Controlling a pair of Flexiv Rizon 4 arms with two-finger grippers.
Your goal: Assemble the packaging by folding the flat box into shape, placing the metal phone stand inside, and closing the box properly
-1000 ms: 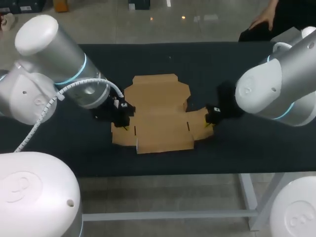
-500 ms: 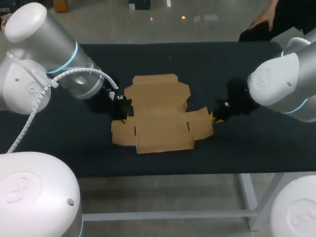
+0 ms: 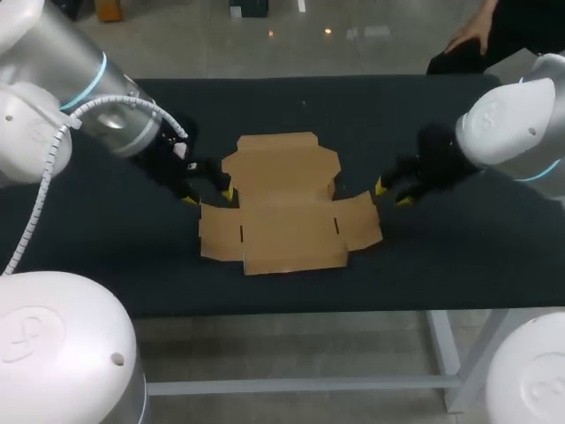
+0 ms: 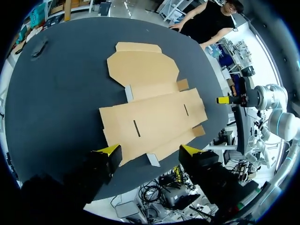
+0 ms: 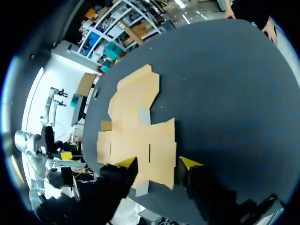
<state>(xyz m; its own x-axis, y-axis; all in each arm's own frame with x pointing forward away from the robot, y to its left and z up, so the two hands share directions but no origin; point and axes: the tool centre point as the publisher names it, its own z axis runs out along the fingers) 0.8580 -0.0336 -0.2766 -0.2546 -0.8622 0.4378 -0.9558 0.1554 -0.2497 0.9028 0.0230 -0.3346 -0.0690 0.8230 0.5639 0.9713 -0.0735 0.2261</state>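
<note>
The flat brown cardboard box (image 3: 287, 208) lies unfolded in the middle of the black table (image 3: 353, 115). My left gripper (image 3: 208, 195) hovers open just off the box's left side. In its own view the fingers (image 4: 149, 151) stand wide apart above the box's near edge (image 4: 150, 105), gripping nothing. My right gripper (image 3: 392, 193) is open off the box's right flap, apart from it. From the right wrist, the gripper (image 5: 158, 163) has the cardboard (image 5: 136, 126) spread ahead of its fingers. The metal phone stand is in view.
A person's hand (image 3: 468, 37) rests at the table's far right edge. The metal phone stand (image 4: 40, 47) lies on the table well beyond the box. Bare black table surrounds the cardboard on every side.
Both grippers have opened and drawn back outward off the box's side flaps, the left one to the left, the right one to the right. The cardboard stays flat where it was.
</note>
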